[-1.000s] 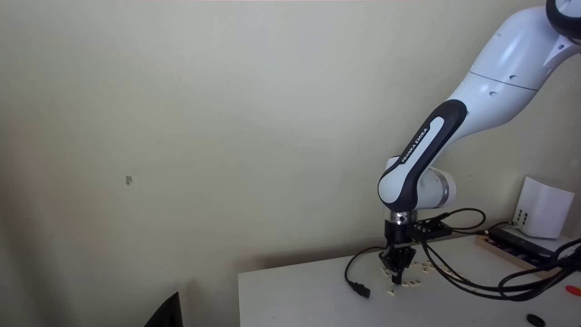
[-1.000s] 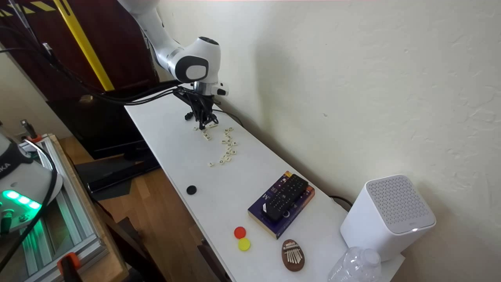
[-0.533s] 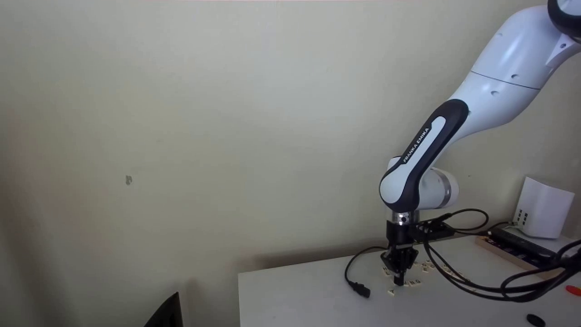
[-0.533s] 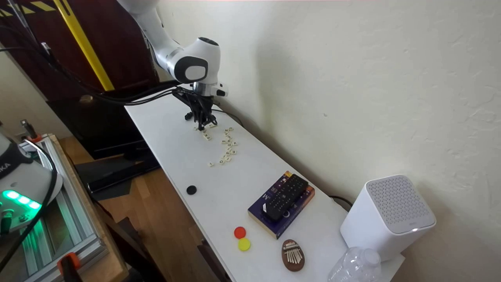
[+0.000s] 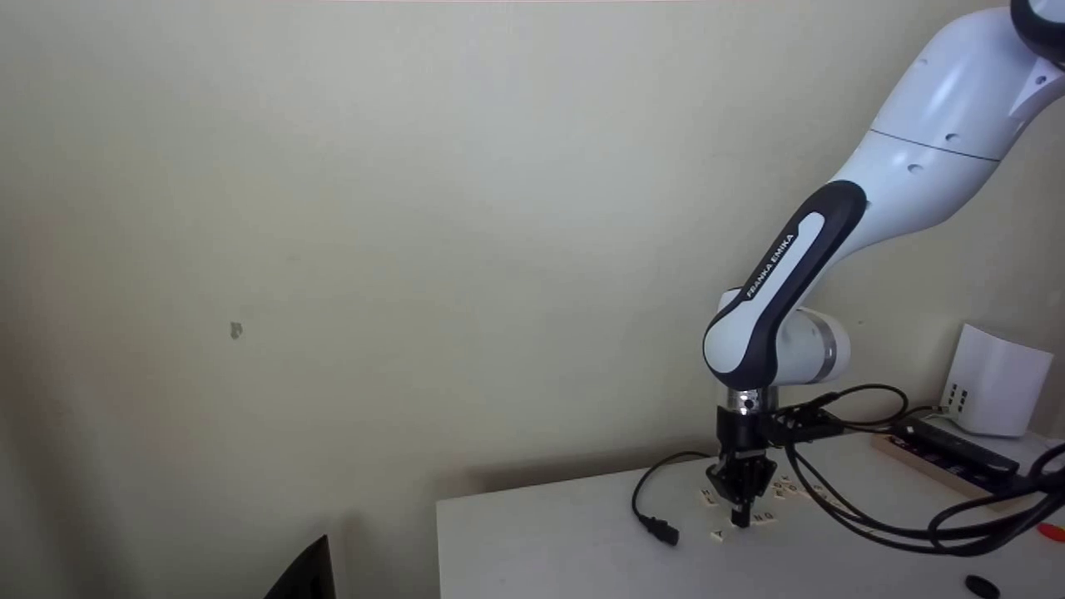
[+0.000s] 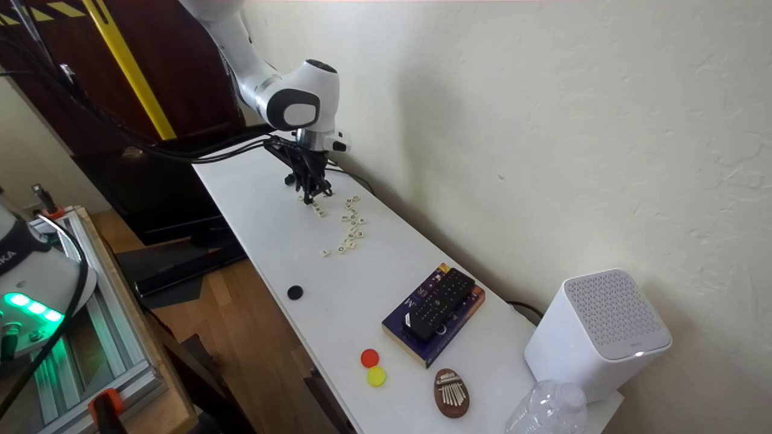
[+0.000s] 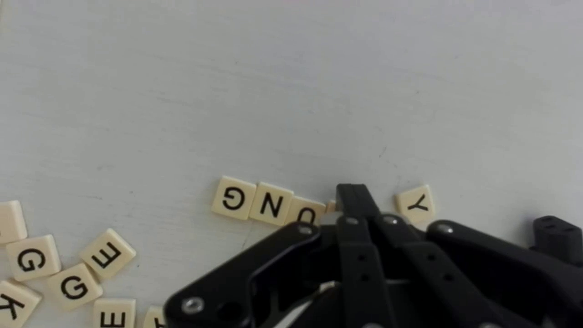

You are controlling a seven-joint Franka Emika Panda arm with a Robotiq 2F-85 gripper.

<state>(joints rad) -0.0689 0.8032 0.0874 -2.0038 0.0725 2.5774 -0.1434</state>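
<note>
With your pincer [image 7: 351,187] clenched, seemingly empty, between the U tile [image 7: 305,209] and Y tile [image 7: 415,205] on the tabletop [image 7: 291,100], this looks like a tile-nudging step, calling next for light, low contact.

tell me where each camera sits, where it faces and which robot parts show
Exterior view: stands back from the wall, facing it almost level; the arm and jaws show at right.
Exterior view: sits high, looking down along the white table; arm and jaws at the far end.
Wrist view: rides on the arm, looking down at letter tiles; shut jaws enter from below.
Both exterior views share the white box and letter tiles.
</note>
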